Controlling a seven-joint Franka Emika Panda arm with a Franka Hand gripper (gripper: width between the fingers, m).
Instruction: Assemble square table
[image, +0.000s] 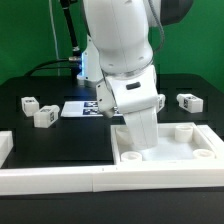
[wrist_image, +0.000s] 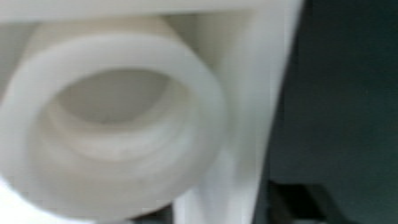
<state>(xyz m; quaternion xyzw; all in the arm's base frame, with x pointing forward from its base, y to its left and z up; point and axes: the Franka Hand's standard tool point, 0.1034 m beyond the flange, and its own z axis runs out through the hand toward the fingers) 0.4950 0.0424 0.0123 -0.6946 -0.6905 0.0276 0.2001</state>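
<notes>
Now, gripper (image: 140, 128): its fingers spread.
Socket (wrist_image: 116, 120): close beneath the fingers.
Legs (image: 43, 117): well apart from them.

Count entry.

Legs: four. Leg (image: 28, 103) and leg (image: 44, 117) lie loose, well off to the exterior view's left of the jaws. Leg (image: 188, 101) lies loose to the exterior view's right of them. Leg (image: 142, 130) lies loose to that view's right of the jaws too.

Panel (image: 165, 145): one, beneath the jaws.

Open round sockets (image: 183, 130) on it: four.

Marker board (image: 75, 108): one, behind the jaws.

Border bars (image: 50, 182): number unclear, they run off frame.

Arm (image: 120, 40): one. Gripper (image: 134, 116): one.

Wrist view: one round white opening (wrist_image: 116, 110) below the jaws. Socket.
</notes>
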